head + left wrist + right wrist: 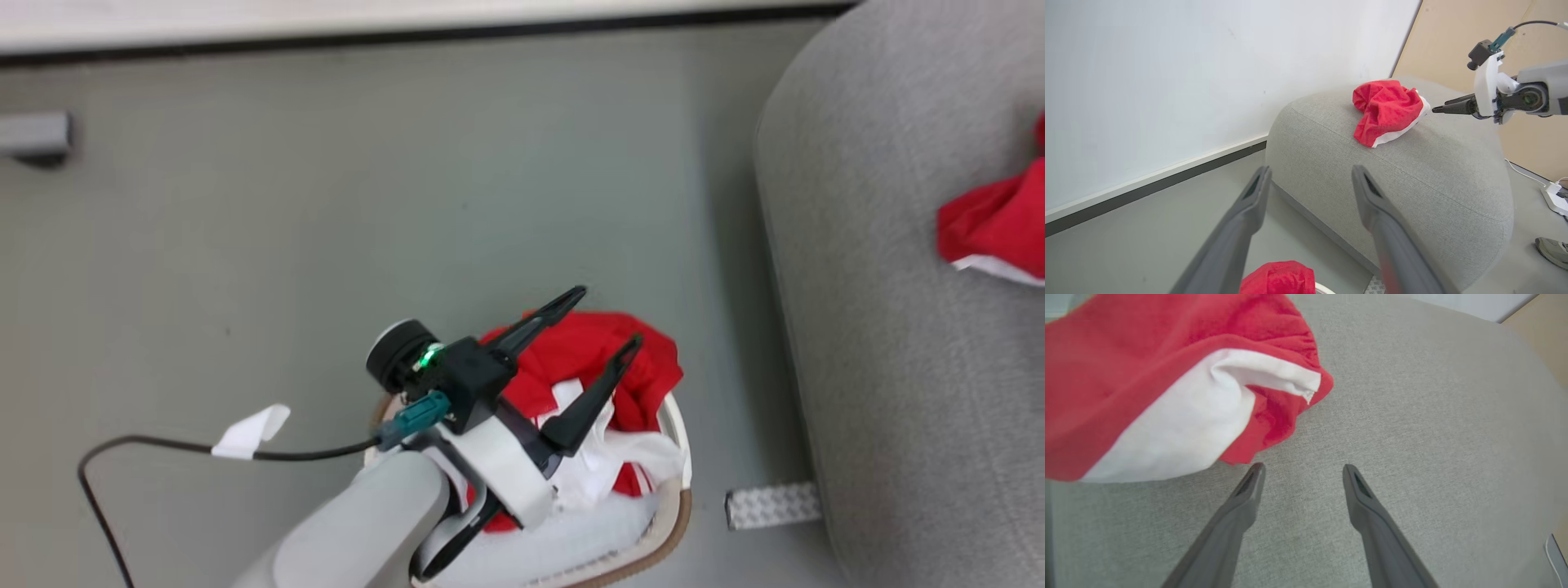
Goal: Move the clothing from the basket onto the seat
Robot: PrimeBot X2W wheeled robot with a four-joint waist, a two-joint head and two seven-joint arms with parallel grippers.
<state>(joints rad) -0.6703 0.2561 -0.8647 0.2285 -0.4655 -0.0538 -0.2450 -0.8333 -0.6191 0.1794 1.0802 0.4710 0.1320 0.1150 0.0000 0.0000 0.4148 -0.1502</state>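
Clothing (563,359) is partly moved: one red garment (1386,108) lies on the seat (1433,183) by the open right hand (1302,469), more fills the basket (673,523) under the open left hand (607,317).

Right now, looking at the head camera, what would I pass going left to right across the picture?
grey block → white tag → basket holding red clothing → ridged strip → seat → red garment lying on it

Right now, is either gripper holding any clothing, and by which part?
Nothing is held. The right gripper stands open beside the red garment on the seat; the left gripper is open above the basket.
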